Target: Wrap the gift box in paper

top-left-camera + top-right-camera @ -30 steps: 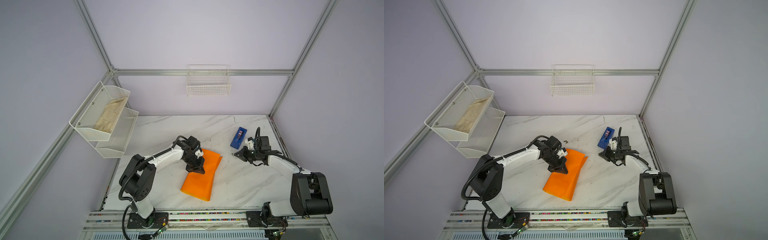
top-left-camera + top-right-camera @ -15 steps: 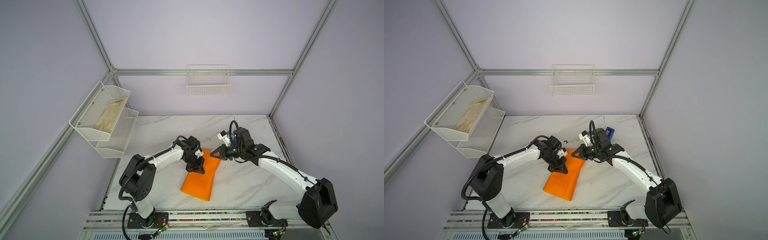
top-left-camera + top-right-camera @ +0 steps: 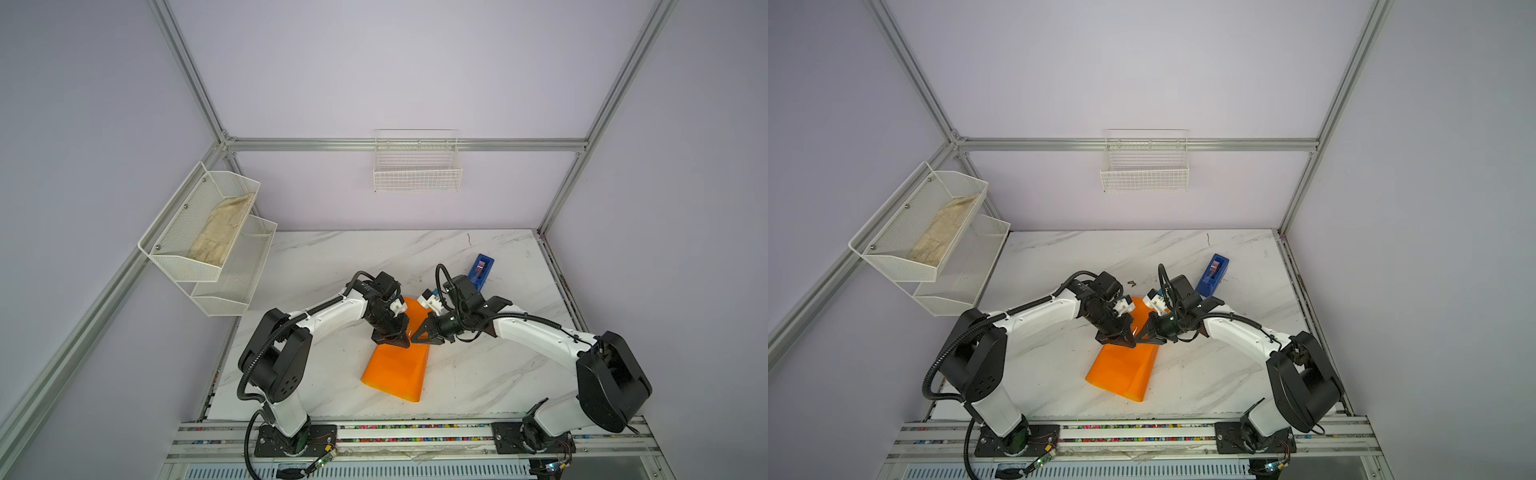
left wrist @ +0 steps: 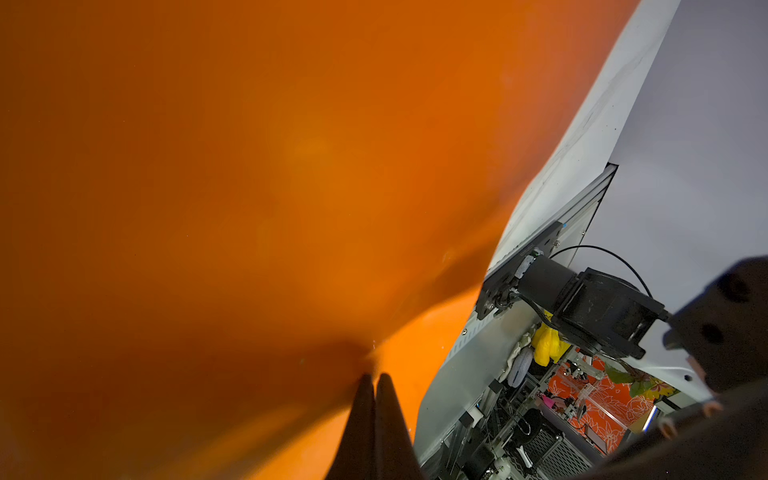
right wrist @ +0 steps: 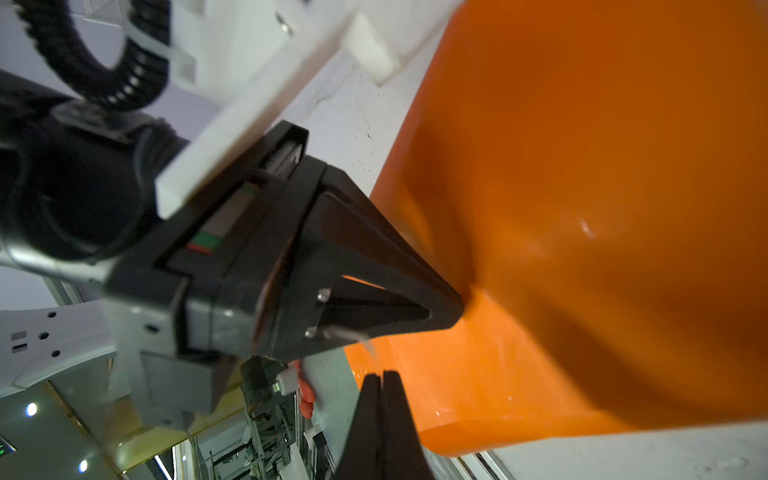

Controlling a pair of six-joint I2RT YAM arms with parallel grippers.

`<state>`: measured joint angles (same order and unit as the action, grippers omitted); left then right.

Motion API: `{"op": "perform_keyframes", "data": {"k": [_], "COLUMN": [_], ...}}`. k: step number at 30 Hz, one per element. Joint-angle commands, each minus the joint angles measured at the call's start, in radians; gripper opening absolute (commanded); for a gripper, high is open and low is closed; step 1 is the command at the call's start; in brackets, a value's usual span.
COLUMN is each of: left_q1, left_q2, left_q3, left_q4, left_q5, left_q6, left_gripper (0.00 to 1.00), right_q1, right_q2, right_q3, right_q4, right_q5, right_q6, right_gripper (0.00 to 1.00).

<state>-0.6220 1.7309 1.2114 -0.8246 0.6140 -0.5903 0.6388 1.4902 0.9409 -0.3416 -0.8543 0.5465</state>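
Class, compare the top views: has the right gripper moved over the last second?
Yes, the right gripper went from beside the blue tape dispenser leftward to the paper.

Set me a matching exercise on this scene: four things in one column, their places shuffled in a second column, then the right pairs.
Things
1. paper
2. tape dispenser
3. beige cloth
4. wire basket

Places
A. hung on the back wall
B. in the upper tier of the mesh shelf
C. on the table, far right part
D. on the middle of the table, toward its front

Pairs: 1-D, 2-C, 3-B, 4-A
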Motion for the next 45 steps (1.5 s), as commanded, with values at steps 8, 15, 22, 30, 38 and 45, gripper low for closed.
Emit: {"op": "perform_keyframes", "data": {"k": [8, 15, 22, 30, 38, 45], "left_q1": [-0.004, -0.004, -0.004, -0.004, -0.004, -0.002], "left_q2": [0.009, 0.004, 0.002, 0.007, 0.008, -0.015], "left_q3": [-0.041, -0.043, -0.042, -0.033, -0.021, 0.077], "left_q4": [-0.059, -0.061, -0.062, -0.067, -0.074, -0.12], "left_q5": [-0.102, -0.103, -0.105, -0.106, -0.109, -0.125], "left_q6": [0.006, 0.007, 0.007, 0.01, 0.011, 0.009], "left_gripper": [0.01, 0.01, 0.01, 0.01, 0.01, 0.02], "right_q1": [-0.002, -0.019, -0.061, -0.076, -0.088, -0.089], "right_q2": [0.025, 0.062, 0.063, 0.111, 0.141, 0.164], "right_q3": [-0.036, -0.01, 0.023, 0.046, 0.053, 0.044], "right_q4": [-0.105, -0.13, -0.172, -0.187, -0.23, -0.25], "right_q5": [-0.012, 0.034, 0.039, 0.05, 0.087, 0.088], "right_q6": [-0.061, -0.06, -0.087, -0.116, -0.152, -0.194], "right_gripper": [0.0, 0.0, 0.0, 0.0, 0.0, 0.0]}}
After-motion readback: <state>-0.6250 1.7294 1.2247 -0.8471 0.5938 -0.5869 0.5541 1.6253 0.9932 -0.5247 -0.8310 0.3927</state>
